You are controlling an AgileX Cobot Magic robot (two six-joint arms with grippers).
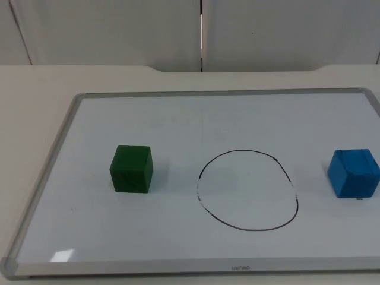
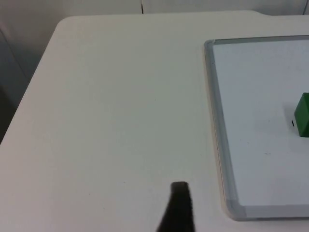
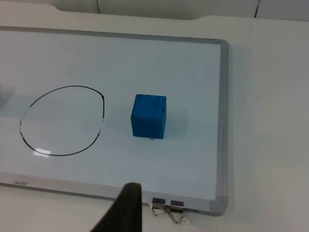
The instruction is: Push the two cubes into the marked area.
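A green cube (image 1: 131,169) sits on the left part of a whiteboard (image 1: 178,119). A blue cube (image 1: 354,173) sits near the board's right edge. Between them a black hand-drawn oval (image 1: 247,190) marks an area with nothing inside it. Both cubes lie outside the oval. My left gripper (image 2: 177,208) hovers over the bare table left of the board's near-left corner, well away from the green cube (image 2: 303,115). My right gripper (image 3: 126,208) is at the board's front edge, in front of the blue cube (image 3: 149,116) and the oval (image 3: 62,121), touching neither.
The whiteboard has a grey metal frame (image 1: 44,178) that stands slightly above the table. A metal binder clip (image 3: 169,210) hangs on the frame's front edge near the right corner. White table (image 2: 120,96) extends left of the board; the partition wall (image 1: 119,29) stands behind.
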